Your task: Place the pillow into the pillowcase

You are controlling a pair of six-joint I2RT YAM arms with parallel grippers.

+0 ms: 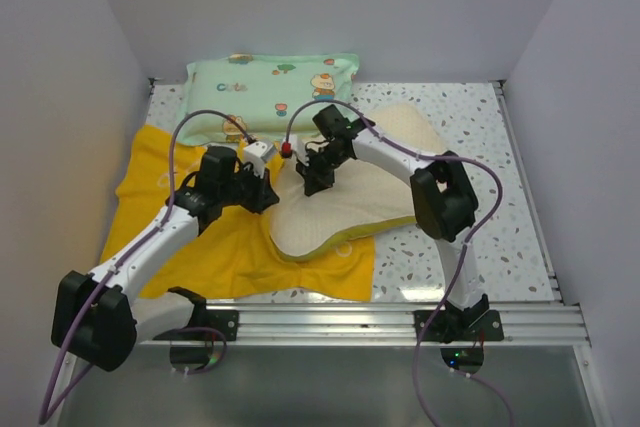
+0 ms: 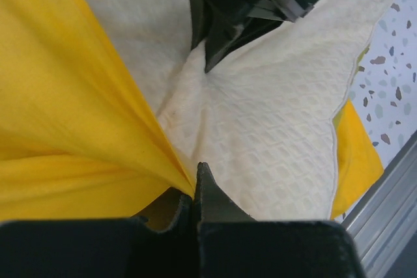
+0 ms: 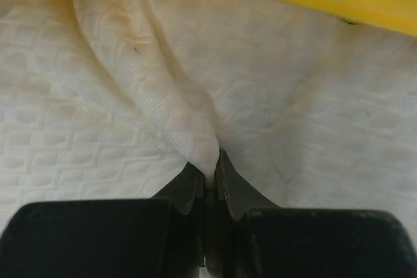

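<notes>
Speckled table (image 1: 480, 237) bears yellow pillowcase (image 1: 230, 257), cream pillow (image 1: 350, 212), mint-green pillow (image 1: 270, 82).

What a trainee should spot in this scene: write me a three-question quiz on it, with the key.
1. True or false: the left gripper is shut on the pillowcase.
2. What is pinched in the right gripper? A) the pillow B) the pillowcase C) nothing
3. Short answer: what lies along the far edge of the table, near the back wall?

Key: 1 true; 2 A; 3 the mint-green pillow.
</notes>
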